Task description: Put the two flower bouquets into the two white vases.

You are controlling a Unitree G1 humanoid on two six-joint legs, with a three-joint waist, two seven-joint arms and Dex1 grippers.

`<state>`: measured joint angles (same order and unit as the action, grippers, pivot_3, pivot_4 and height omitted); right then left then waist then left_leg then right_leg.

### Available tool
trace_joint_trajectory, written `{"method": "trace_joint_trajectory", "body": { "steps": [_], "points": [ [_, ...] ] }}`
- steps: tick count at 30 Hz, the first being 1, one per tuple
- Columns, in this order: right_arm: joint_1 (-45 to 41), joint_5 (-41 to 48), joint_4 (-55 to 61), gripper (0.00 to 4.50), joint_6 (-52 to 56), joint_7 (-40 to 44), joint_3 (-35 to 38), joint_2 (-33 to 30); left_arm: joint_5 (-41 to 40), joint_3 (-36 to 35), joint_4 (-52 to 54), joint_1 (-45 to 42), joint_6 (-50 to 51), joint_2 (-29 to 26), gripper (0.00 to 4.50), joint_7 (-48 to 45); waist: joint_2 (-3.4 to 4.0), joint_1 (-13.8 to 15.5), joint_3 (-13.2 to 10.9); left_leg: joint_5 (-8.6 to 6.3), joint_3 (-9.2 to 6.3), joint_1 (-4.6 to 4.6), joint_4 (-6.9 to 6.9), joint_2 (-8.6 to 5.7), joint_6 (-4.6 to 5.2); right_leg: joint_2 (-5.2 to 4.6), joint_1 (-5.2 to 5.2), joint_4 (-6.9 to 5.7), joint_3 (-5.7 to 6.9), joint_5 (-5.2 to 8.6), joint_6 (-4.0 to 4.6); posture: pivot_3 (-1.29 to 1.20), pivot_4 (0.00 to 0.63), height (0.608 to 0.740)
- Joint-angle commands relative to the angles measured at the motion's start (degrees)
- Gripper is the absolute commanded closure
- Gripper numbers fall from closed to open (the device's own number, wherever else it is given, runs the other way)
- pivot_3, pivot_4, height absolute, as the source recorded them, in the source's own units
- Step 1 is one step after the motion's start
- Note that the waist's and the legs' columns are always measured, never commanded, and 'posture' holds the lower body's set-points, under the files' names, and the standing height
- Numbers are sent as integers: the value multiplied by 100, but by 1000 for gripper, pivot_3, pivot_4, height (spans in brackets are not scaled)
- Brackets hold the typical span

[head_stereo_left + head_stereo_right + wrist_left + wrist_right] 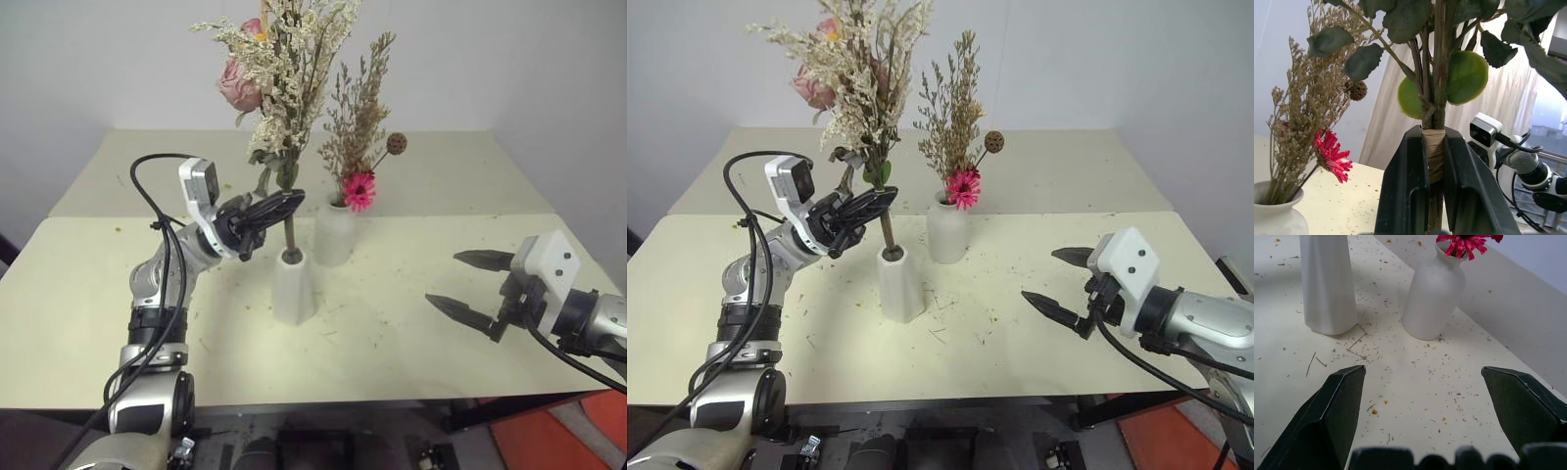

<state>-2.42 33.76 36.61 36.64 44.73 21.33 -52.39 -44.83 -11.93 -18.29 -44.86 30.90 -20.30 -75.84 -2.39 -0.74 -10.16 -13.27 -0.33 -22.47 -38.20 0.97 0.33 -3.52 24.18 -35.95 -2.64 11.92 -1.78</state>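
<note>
From the head views I see the left gripper (277, 208) clamped on the stems of the pink rose bouquet (279, 73), whose lower stem end sits in the mouth of the cone-shaped vase (293, 286) on the counter (411, 323). The left wrist view gives me what the head views do not: the jaws are pressed against a tan wrap binding the stems, with round green leaves just above. That same view shows the right arm's wrist camera housing behind the stems.

The magenta daisy bouquet (358, 127) stands in the bottle-shaped vase (334, 235), just behind and to the right of the cone-shaped one; the two vases are near each other but apart.

The right gripper (1056, 279) hangs over the counter's right side, well apart from both vases, jaws spread wide and holding nothing. Its wrist view shows me both vase bodies ahead of its fingers (1332, 416), the daisy head at the bottle neck, and fine plant crumbs (1400, 377) scattered across the counter between them.
</note>
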Motion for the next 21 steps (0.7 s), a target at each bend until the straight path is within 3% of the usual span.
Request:
{"method": "trace_joint_trajectory", "body": {
  "steps": [1, 17, 21],
  "points": [
    [-51, -65, 60, 0, -158, -57, 96, 7, 57, 97, 321, 71, -182, -33, 4372, -96, 0, -4, 0, 0, 0, 0, 0, 0, 0, 0, 0, 0, 0, 0, 0, 0, 150, 740],
    [-40, 38, 93, 0, -76, -63, 162, 122, 509, 413, 300, 345, -670, -137, 4372, -322, 0, -3, 0, 0, 0, 0, 0, 0, 0, 0, 0, 0, 0, 0, 0, 0, 150, 740],
    [2, 414, 85, 0, 4, 146, 365, 104, 569, 408, 252, 360, -764, -171, 4372, -330, 0, -1, 0, 0, 0, 1, 0, 0, 0, 0, 0, 0, 0, 0, 0, 0, 150, 740]
  ]
}}
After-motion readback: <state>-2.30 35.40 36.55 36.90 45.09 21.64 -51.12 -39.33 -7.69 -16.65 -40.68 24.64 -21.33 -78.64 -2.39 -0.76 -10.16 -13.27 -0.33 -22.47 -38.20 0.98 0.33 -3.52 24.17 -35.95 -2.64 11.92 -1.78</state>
